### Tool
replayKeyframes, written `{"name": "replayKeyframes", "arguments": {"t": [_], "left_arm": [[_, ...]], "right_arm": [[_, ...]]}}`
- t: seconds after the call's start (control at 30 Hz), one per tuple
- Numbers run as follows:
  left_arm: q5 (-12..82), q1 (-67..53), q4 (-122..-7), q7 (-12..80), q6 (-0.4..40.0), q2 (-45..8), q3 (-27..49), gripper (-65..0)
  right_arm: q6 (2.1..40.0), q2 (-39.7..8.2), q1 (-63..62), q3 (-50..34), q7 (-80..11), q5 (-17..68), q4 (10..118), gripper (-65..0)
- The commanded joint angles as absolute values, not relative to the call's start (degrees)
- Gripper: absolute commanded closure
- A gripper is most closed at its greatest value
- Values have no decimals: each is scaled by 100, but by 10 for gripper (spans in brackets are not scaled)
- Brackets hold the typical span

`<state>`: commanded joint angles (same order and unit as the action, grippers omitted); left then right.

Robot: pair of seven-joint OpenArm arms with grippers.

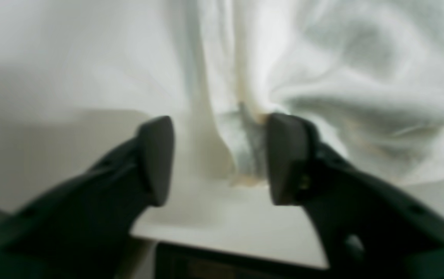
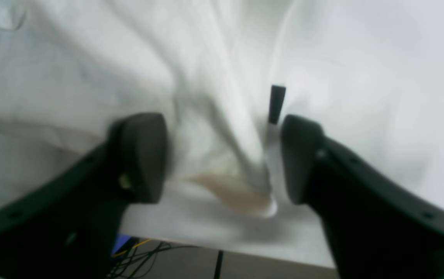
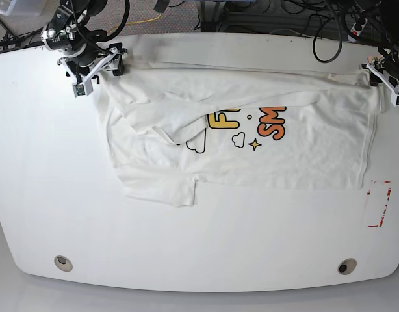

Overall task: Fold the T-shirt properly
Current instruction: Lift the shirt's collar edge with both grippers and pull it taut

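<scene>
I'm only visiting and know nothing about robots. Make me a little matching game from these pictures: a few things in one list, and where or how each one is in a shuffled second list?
Things:
1. T-shirt
2. Left gripper
3. Right gripper
4. Red-marked rectangle

Places or states:
A. At the shirt's far left corner in the base view
B. Spread out, part folded over the lettering
C. On bare table, near the right edge
D. At the shirt's far right corner in the base view

Pairs: 1-B, 2-D, 3-A, 4-C
</scene>
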<state>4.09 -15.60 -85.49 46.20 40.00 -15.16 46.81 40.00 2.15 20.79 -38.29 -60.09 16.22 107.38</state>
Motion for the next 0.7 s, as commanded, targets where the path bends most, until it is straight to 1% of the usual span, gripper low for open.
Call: {"name": "replayKeyframes", "arguments": {"t": [0.07, 0.17, 0.23, 0.3, 0.37, 0.5, 0.6, 0.7], "left_arm": [[409, -1552, -8558, 4620, 4000, -1525, 4681, -176], [409, -1560, -8558, 4620, 4000, -1534, 4699, -113], [409, -1578, -8567, 4620, 4000, -1534, 4716, -82], [409, -1604, -8690, 4620, 4000, -1552, 4734, -53], [409, -1727, -8884, 4629, 4000, -1552, 4743, -46], [409, -2026, -9385, 4673, 4000, -1516, 4743, -43], [409, -2334, -9675, 4673, 4000, -1473, 4734, -43], [409, -2589, -9868, 4673, 4000, -1305, 4734, -43]], "right_arm": [[4000, 163, 2097, -3820, -6009, 1622, 10738, -238], [4000, 119, 2123, -3820, -6026, 1622, 10747, -86], [4000, -31, 2132, -3820, -6044, 1622, 10774, 0], [4000, -198, 2132, -3820, -6053, 1622, 10774, 0], [4000, -374, 2132, -3820, -6132, 1622, 10756, 0], [4000, -655, 2114, -3820, -6598, 1622, 10818, 0], [4000, -831, 2141, -3820, -6756, 1613, 10958, 0], [4000, -1015, 2273, -3829, -6782, 1613, 10976, 0]]}}
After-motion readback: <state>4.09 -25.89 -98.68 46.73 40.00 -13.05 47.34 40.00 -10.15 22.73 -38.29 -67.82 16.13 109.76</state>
